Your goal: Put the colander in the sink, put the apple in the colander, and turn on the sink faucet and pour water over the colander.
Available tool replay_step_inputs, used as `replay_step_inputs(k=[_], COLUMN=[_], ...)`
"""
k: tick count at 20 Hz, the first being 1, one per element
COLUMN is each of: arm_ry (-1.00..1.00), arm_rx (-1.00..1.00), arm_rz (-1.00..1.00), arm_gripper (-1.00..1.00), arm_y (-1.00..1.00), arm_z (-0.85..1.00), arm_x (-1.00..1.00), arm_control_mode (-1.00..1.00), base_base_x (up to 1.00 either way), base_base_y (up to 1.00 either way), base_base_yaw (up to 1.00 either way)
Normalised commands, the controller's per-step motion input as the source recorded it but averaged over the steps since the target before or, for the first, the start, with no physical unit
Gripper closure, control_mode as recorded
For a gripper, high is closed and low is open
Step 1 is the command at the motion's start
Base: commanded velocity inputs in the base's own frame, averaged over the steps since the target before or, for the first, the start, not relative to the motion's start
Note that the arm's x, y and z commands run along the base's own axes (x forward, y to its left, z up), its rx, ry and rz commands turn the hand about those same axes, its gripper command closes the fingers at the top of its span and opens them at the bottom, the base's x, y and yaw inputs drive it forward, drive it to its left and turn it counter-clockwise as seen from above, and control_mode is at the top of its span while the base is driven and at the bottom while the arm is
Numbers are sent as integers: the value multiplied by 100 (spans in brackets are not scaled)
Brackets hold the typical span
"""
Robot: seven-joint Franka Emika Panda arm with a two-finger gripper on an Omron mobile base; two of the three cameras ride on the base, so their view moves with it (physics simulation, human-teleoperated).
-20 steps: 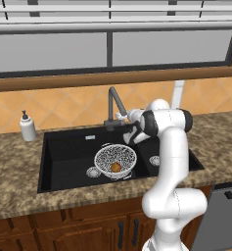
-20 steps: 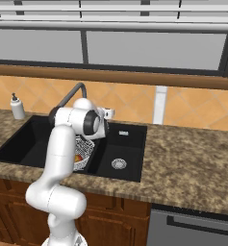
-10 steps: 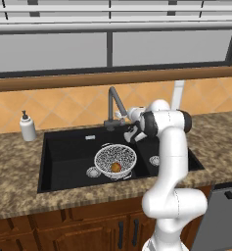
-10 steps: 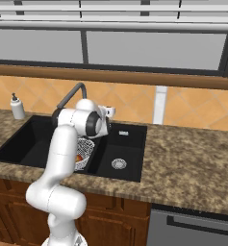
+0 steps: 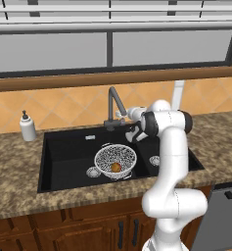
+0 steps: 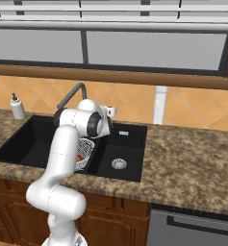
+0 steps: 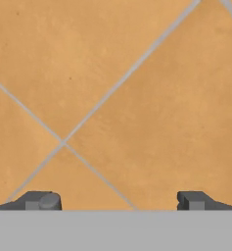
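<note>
now red-yellow apple [image 5: 116, 167], speckled perforated colander [image 5: 115, 160]

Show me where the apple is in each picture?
Left base view: the apple sits low in the middle, inside the colander.
Right base view: it peeks out left of middle, beside the arm.
Hand view: orange wall tiles fill it.
Shared landmark: the sink faucet.

Flat, even rendered light, moderately bright, no clear source. Sink [image 5: 68, 157] basins near-black, detail lost. Soft shading under bench [image 5: 19, 196] edge on cabinets. No glare. Low resolution, slight softness; hand-view tiles [image 7: 112, 98] mildly blurred. No edge distortion.
</note>
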Motion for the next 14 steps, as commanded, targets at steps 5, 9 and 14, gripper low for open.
replay_step_inputs(k=[5,9,14], arm_ry=[0,0,0], arm_rx=[2,4,6], arm_rz=[-1,-2,-2], arm_gripper=[-100,-100,-100], arm_y=[-53,-72,-86], arm_z=[0,0,0], arm_x=[0,7,17], arm_control_mode=[-100,-100,-100], base_base_x=[0,0,0], base_base_y=[0,0,0], base_base_yaw=[0,0,0])
